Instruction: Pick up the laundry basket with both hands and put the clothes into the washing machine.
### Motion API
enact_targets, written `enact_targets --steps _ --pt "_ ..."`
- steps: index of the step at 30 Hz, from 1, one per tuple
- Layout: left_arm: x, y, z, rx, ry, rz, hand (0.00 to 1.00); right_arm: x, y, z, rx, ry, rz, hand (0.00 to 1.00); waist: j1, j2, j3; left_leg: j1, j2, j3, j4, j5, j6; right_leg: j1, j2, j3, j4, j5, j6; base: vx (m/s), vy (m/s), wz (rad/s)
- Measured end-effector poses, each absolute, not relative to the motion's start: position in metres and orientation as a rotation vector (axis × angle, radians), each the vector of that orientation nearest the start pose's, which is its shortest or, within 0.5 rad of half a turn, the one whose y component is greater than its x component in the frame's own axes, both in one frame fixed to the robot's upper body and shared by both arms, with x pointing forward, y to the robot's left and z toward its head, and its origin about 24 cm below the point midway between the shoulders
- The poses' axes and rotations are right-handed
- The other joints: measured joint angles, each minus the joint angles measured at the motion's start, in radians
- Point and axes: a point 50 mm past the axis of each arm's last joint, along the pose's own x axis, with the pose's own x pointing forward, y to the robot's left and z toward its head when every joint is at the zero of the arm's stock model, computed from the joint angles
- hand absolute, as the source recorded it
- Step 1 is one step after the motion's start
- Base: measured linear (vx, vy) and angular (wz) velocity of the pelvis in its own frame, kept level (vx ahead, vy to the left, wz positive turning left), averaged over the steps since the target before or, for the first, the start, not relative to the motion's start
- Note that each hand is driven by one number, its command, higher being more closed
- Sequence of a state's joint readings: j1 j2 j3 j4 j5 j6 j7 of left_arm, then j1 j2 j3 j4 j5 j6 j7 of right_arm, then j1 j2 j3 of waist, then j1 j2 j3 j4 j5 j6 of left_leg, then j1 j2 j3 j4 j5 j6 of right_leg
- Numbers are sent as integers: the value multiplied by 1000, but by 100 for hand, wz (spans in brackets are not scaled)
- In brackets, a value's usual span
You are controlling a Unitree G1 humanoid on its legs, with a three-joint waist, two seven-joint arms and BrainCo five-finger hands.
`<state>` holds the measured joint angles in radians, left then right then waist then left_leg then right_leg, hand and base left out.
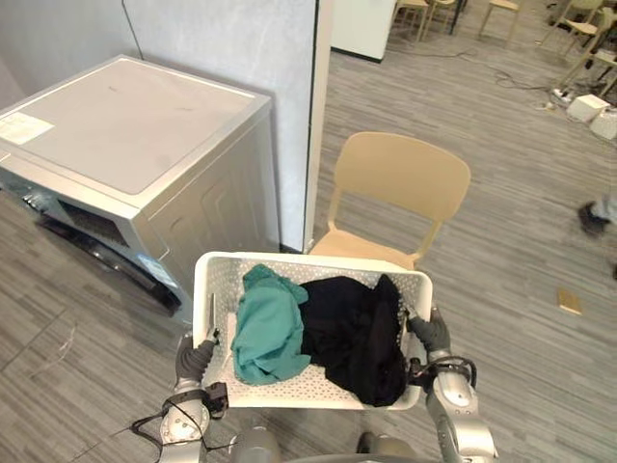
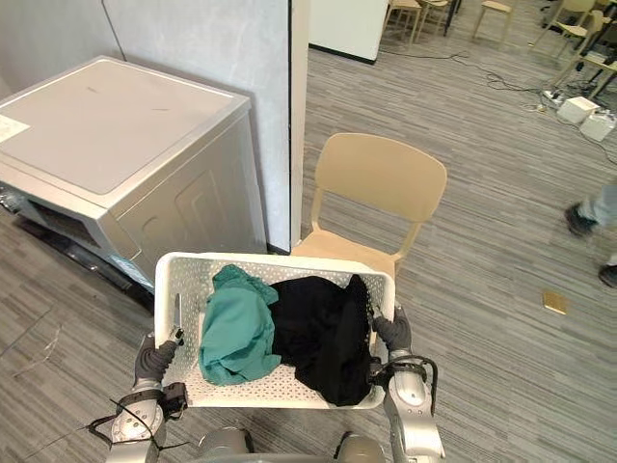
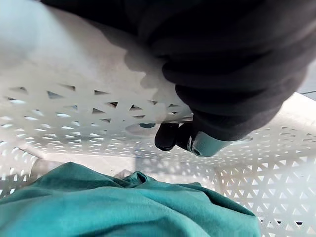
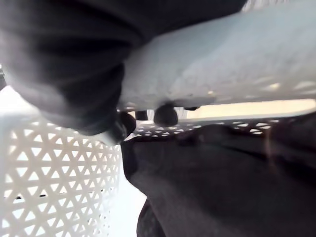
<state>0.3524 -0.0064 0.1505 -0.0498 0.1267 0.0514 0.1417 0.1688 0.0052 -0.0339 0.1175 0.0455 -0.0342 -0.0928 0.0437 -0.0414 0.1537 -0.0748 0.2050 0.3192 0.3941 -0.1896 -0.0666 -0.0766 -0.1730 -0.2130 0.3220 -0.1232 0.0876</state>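
Note:
A white perforated laundry basket (image 1: 318, 262) hangs in front of me, held off the floor. Inside lie a teal garment (image 1: 268, 323) on the left and a black garment (image 1: 359, 333) on the right. My left hand (image 1: 196, 358) is curled round the basket's left rim (image 3: 98, 69), its dark fingertips (image 3: 170, 136) hooked inside. At the opposite side my right hand (image 1: 430, 333) grips the right rim (image 4: 222, 64), fingertips (image 4: 165, 114) wrapped over it. A silver-grey washing machine (image 1: 135, 164) stands to the left, its front door (image 1: 96, 253) hanging open low down.
A beige chair (image 1: 390, 198) stands just beyond the basket. A grey partition wall (image 1: 241, 58) rises behind the machine. At the right edge a person's shoe (image 1: 590, 218) shows on the floor, near a small tan object (image 1: 570, 302).

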Motion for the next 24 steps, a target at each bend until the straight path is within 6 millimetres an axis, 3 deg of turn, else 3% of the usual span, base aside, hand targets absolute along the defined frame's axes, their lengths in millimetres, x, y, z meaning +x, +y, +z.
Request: enact_targets --steps 4,7,10,13,15,16,19,21,24 --pt "163 208 -21 168 346 358 100 210 -173 -23 38 255 -188 100 -5 20 14 -7 10 -73 64 -40 -15 -21 23 42 46 -35 -7 -45 -32 -25" --pt "164 204 -22 169 347 339 100 209 -178 -23 38 257 -210 100 -18 23 16 -27 -5 -127 79 -78 -27 -63 33 75 70 -48 -1 -33 14 -23" --pt "164 204 -22 153 347 341 100 213 -178 -20 29 246 -208 100 -11 26 16 -42 -45 -187 104 -127 -28 -122 41 153 90 -44 7 3 112 -73" --pt "172 204 -17 161 321 316 100 216 -181 -18 23 235 -226 100 -27 33 18 -65 -68 -148 147 -166 7 -175 37 209 113 -28 25 25 158 -64" --pt "180 204 -13 166 297 309 100 222 -181 -13 19 217 -228 100 -26 40 28 -63 -67 -111 176 -171 17 -213 31 230 168 -5 12 35 113 -73" --pt "187 208 -8 181 273 303 100 230 -179 -11 21 206 -223 100 -27 44 49 -44 -67 -94 188 -172 17 -230 27 217 209 13 -12 13 99 -86" --pt "215 214 5 216 208 279 100 250 -175 -2 30 174 -220 100 -30 60 97 17 -68 -89 147 -171 19 -231 12 112 205 47 -37 -21 50 -64" --pt "237 217 11 201 181 271 100 265 -173 10 28 128 -220 100 -32 52 116 4 -68 -83 130 -170 18 -223 20 103 112 54 -22 -29 -44 -29" --pt "282 211 32 152 119 239 100 297 -182 40 1 41 -236 100 -43 64 189 -84 -64 -129 126 -143 6 -277 46 98 79 103 -33 -77 -90 3"
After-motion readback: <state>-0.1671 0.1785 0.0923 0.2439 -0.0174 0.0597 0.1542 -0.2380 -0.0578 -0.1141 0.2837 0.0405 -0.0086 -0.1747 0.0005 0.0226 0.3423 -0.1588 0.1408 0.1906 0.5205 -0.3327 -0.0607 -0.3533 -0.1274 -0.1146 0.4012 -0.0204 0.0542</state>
